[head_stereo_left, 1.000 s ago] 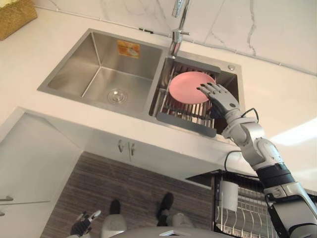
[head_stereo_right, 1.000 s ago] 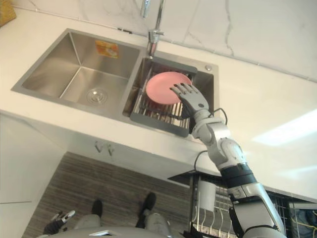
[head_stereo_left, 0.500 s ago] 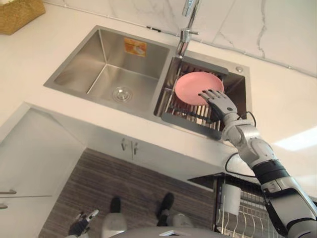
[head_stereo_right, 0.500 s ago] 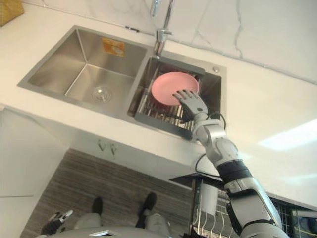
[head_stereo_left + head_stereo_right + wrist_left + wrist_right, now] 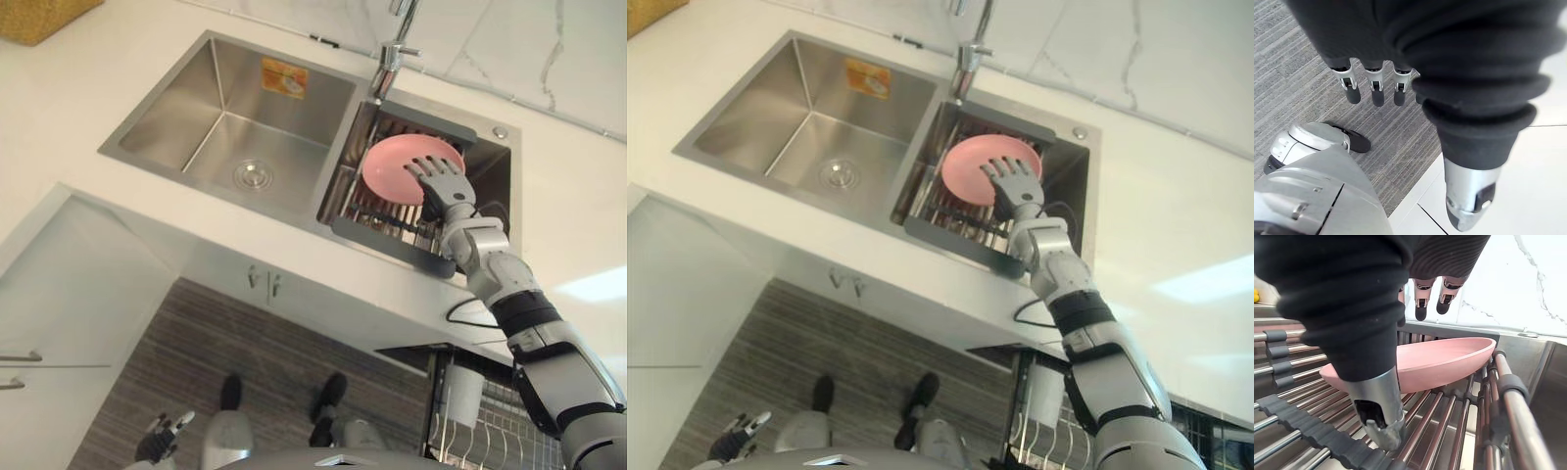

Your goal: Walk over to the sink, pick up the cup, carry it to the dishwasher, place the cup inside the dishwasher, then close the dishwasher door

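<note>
- Now R hand point(image 5: 443, 184) has crept fwd onto the 4 o'clock edge of the pink dish point(image 5: 397, 168); fingers splayed, thumb low by the rim, nothing gripped yet.
- No cup seen: dish lies on rack point(image 5: 377, 230) in sink point(image 5: 186, 98), 3 o'clock of drain point(image 5: 253, 174).
- L hand point(image 5: 160, 441) slack, 7 o'clock.
- Pickup pending; grip comes next, I reckon.

**One of most, two of a few**

One steel sink point(image 5: 511, 157) is set in the tabletop point(image 5: 98, 78), with two basins, a left basin point(image 5: 245, 127) and a right basin point(image 5: 493, 181). There is one faucet point(image 5: 390, 59), one drain point(image 5: 254, 174), one orange sticker point(image 5: 281, 76), one slatted rack point(image 5: 377, 230) and one pink dish point(image 5: 392, 168). One wicker basket point(image 5: 44, 15) stands far left. Four cabinet handles point(image 5: 252, 280) show nearer. There are two robot hands, the right robot hand point(image 5: 446, 186) and the left robot hand point(image 5: 162, 436). Near right, one white container point(image 5: 460, 392) sits in one wire rack point(image 5: 500, 426).
</note>
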### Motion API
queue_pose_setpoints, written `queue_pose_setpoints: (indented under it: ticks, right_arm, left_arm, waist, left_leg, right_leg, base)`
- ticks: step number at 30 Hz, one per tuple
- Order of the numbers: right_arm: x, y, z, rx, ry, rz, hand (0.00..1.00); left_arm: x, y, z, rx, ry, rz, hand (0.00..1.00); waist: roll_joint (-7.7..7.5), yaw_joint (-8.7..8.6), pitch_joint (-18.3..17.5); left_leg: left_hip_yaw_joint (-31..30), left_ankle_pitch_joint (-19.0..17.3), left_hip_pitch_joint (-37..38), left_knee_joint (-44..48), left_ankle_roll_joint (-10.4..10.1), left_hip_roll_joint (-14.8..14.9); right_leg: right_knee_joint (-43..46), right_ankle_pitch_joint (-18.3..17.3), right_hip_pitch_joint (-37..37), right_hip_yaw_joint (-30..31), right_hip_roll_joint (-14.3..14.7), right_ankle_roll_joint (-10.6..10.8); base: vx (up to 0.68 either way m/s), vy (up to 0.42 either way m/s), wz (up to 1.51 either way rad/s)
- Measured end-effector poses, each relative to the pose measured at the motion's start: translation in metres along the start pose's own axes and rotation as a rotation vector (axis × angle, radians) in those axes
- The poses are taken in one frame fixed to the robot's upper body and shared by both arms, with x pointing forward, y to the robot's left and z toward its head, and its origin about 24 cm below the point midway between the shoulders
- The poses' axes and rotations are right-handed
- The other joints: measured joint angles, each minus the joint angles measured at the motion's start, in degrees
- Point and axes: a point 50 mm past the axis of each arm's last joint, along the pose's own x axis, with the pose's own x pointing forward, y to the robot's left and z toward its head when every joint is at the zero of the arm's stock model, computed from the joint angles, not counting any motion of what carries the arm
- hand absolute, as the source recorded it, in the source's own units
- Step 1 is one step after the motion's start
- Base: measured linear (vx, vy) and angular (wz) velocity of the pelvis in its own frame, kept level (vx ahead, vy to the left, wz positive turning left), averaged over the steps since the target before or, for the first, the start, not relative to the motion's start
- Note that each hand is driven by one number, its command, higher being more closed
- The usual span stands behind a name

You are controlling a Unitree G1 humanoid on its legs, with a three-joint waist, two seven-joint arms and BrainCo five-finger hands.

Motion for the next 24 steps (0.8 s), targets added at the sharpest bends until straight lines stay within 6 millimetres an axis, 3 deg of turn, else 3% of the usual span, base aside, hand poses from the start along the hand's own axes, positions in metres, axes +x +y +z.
queue_pose_setpoints:
  ticks: [9, 10, 24]
  right_arm:
    - [0.011, -0.009, 0.003, -0.024, -0.006, -0.024, 0.00]
    - [0.012, -0.011, 0.003, -0.024, -0.004, -0.029, 1.00]
    - [0.015, -0.015, 0.004, -0.099, -0.005, -0.103, 1.00]
  left_arm:
    - [0.002, -0.003, 0.008, -0.015, -0.032, -0.012, 0.00]
    - [0.003, -0.005, 0.011, -0.015, -0.042, -0.016, 0.00]
    - [0.006, -0.009, 0.018, -0.031, -0.074, -0.025, 0.00]
  waist:
    - [-0.06, 0.87, 2.8]
    - [-0.10, 1.19, 3.4]
    - [-0.42, 1.20, 5.2]
  left_leg:
    - [-1.0, 0.2, -1.3, 0.0, -0.1, 0.0]
    - [-1.0, 0.3, -1.3, 0.0, -0.1, 0.0]
    - [-1.2, 0.7, -2.2, -0.1, -0.2, 0.0]
  right_leg:
    - [0.0, 0.0, -0.7, -0.8, -0.1, 0.0]
    - [0.0, 0.0, -0.7, -0.8, -0.1, 0.0]
    - [0.0, 0.1, -1.4, -0.7, -0.1, -0.2]
  base:
    - [0.02, 0.012, 0.05]
    - [0.00, 0.000, 0.00]
    - [0.00, 0.000, 0.00]
